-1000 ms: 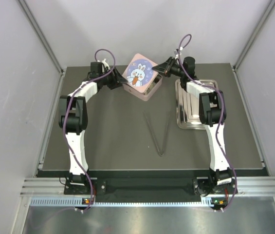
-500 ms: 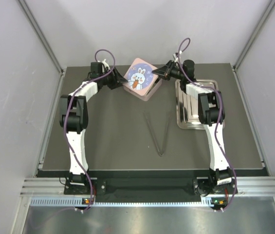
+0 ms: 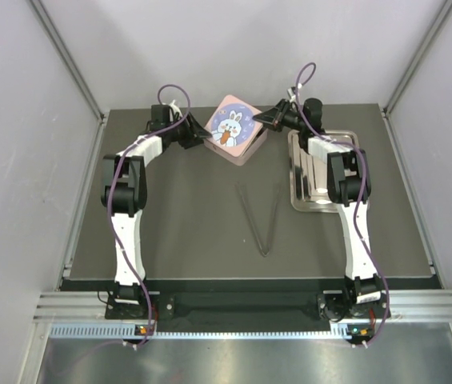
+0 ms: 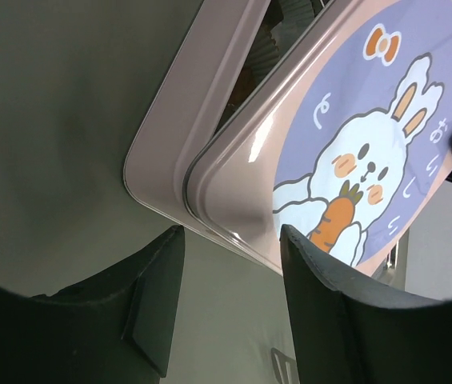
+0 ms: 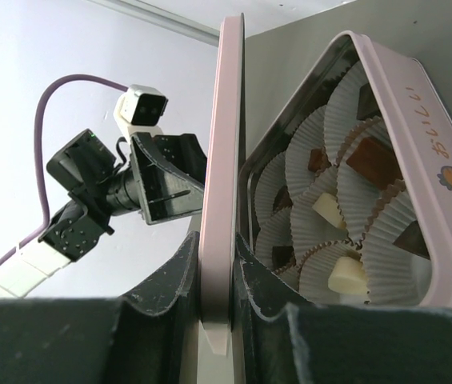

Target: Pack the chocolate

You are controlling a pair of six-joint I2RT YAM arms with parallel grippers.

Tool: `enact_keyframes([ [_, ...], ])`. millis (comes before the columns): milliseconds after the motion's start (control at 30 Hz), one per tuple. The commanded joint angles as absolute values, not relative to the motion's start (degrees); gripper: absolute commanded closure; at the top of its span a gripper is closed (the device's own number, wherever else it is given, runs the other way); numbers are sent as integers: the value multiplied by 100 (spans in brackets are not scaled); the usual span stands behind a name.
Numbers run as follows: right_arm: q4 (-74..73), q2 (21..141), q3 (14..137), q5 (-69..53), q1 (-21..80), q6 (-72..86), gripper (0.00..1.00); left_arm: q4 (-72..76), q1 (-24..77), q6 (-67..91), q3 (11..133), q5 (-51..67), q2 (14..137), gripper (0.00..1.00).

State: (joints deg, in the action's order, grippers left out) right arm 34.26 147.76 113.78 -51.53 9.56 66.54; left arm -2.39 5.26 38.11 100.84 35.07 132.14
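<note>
Right gripper [image 5: 220,282] clamped on lid [image 5: 230,144] edge, one finger on each face. Lid edge-on in right wrist view, tilted up off the box [image 5: 422,112] on that side. From above: rabbit print facing up, lid covering most of box.

Left gripper [image 4: 230,250] open, jaws well apart, nothing between them. Parked just off box's left corner, where lid corner overhangs the base. Can't tell whether left fingers [image 4: 158,264] touch box.

Chocolate [image 5: 374,162] inside box, visible through the gap under raised lid. Dark brown and cream pieces, each sitting in a white pleated paper cup [image 5: 306,148], cups packed edge to edge. A few dark squares and two cream blocks in sight; rest hidden by cup walls and lid.

Metal tray [image 3: 310,182] just right of box, partly under right arm.

Tongs [image 3: 251,220] flat on table [image 3: 178,224] on near side of box, well apart from it. Open ends toward box, joined end away.
</note>
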Motion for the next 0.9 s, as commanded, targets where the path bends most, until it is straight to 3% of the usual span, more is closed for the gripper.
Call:
enact_keyframes([
  [0,3709,14818,11540,-5177,861,6600,98,246,483,3885,10248,3674,13228,44],
  [400,3814,14862,11470,-5124,835,6574,92,316,483,3946,10222,3674,13289,45],
  [633,3902,14818,11356,-5063,756,6583,77,422,483,4087,10239,3744,13359,45],
  [867,3762,14766,11338,-4949,659,6487,72,527,483,4183,10248,3779,13421,46],
])
